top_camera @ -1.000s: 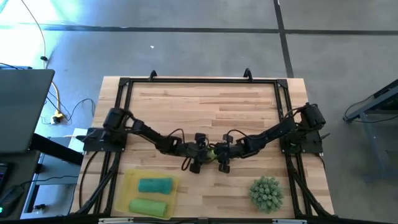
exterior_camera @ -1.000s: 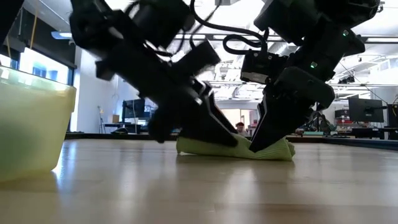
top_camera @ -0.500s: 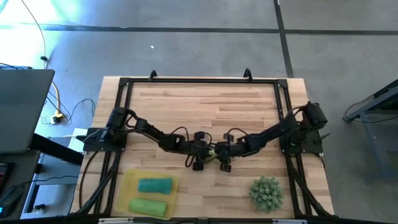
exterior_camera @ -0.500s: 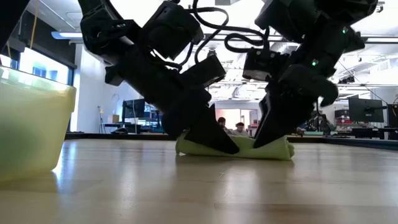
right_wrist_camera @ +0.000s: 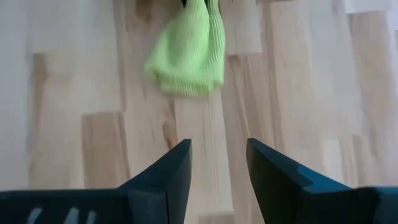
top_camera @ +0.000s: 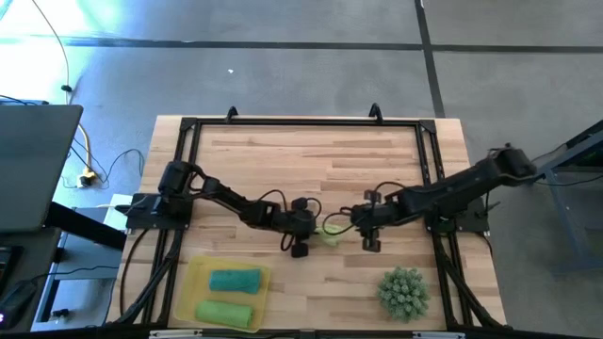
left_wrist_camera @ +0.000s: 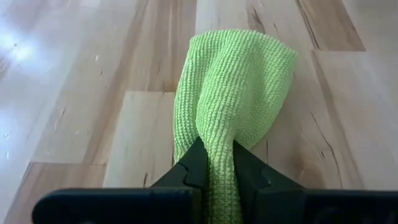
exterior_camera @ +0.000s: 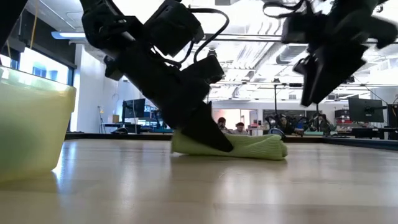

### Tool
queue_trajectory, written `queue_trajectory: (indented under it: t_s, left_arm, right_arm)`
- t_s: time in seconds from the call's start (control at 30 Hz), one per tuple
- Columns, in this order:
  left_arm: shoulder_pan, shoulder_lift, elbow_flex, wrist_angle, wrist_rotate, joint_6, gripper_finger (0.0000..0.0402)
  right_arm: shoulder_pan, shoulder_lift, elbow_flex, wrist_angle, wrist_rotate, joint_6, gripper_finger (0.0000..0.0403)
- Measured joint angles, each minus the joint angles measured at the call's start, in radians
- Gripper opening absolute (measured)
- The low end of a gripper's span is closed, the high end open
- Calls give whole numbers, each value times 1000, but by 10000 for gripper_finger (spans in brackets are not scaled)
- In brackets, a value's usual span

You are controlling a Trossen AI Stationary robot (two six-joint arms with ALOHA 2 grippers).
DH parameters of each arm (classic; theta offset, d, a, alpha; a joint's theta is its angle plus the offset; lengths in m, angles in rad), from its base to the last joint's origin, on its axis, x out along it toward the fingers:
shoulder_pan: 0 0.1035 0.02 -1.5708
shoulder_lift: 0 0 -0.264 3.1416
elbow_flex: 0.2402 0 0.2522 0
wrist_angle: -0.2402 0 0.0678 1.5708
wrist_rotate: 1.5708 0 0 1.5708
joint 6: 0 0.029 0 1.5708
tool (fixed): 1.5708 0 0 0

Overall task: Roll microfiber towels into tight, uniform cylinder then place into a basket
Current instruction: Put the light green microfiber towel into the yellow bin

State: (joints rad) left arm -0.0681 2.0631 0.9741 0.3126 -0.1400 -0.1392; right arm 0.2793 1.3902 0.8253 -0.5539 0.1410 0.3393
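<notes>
- Nearest the worktop's [top_camera: 311, 155] front edge, the basket [top_camera: 192, 287] already holds two rolled towels, a teal roll [top_camera: 235, 280] and a green roll [top_camera: 223, 312].
- Mid-worktop, a third, lime towel [left_wrist_camera: 233, 87] lies bunched; left gripper [left_wrist_camera: 216, 163], jaws clenched on its end.
- Beyond, right gripper [right_wrist_camera: 217, 163] hovers with jaws apart, holding nothing.
- Left to do: basket it.

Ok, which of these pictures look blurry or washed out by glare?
Low view: the right gripper is motion-smeared and bright ceiling lights silhouette both arms. Right wrist view: the green towel is soft. Left wrist view: sharp, with glare on the tabletop.
</notes>
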Motion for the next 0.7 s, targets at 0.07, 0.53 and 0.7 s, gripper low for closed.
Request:
queue_trajectory:
  t_s: [0.07, 0.53, 0.7]
  left_arm:
    - [6, -35, 1, -40, 17, 0, 22]
    - [-43, -405, 58, -465, 1, -11, 20]
    - [-150, -570, 56, -647, 1, -181, 20]
  right_arm:
    - [5, -50, 0, -54, 2, 0, 145]
    - [76, -413, -404, 284, 132, -27, 145]
    - [75, -505, -575, 502, 174, -32, 145]
